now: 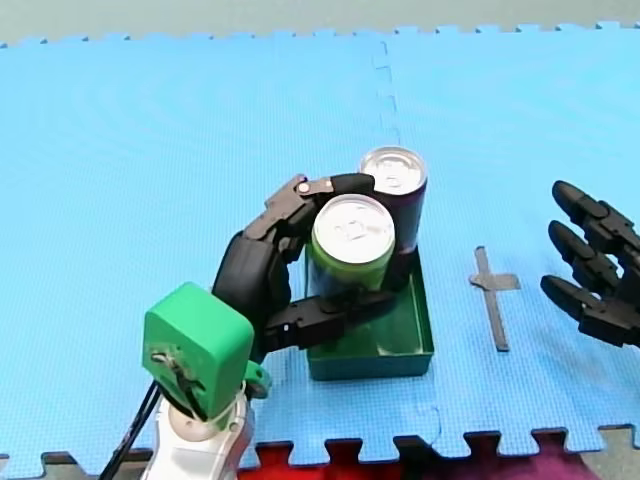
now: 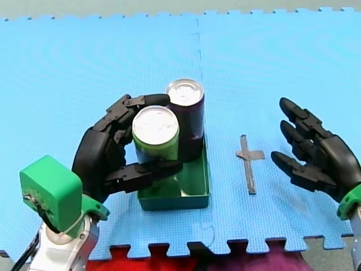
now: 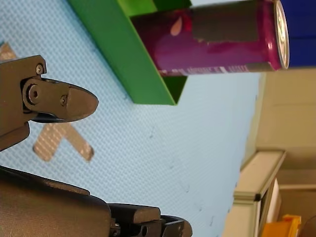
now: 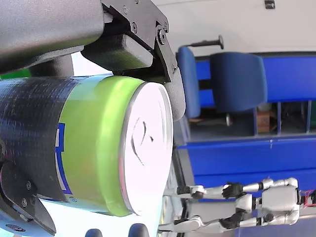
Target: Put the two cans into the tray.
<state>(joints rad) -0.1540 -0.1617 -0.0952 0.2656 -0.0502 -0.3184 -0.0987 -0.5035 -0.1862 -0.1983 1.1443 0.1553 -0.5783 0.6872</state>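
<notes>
**Operator:** Well, what is hidden from me?

**Spotter:** You cannot see the base of the lime-green aluminium can with the silver lid [image 2: 156, 132]. A black finger [image 2: 148, 171] crosses its lower body, so I cannot tell whether it touches the tray floor. The lower side of the tall purple metal can [image 2: 189, 110] is covered by the green one, and the frame edge cuts off the right forearm.

**Operator:** And the materials?

**Spotter:** You are working over a blue foam mat [image 2: 67, 68], finely dimpled, with jigsaw edges. The shallow rectangular green tray [image 2: 175, 201] has thin, smooth walls. Both cans are glossy cylinders with pull-tab lids. In the second wrist view a dark band wraps the green can [image 4: 94, 148] below its bright collar. A flat grey tape cross [image 2: 249, 161] lies on the mat.

**Operator:** Where are the cans and the hands?

**Spotter:** Your left hand [image 2: 98, 155] is clamped around the green can, upright over the tray's near half. The purple can stands upright at the far end, just behind it. Your right hand [image 2: 316, 155] holds nothing, uncurled, beyond the tape cross and well apart from the tray.
</notes>
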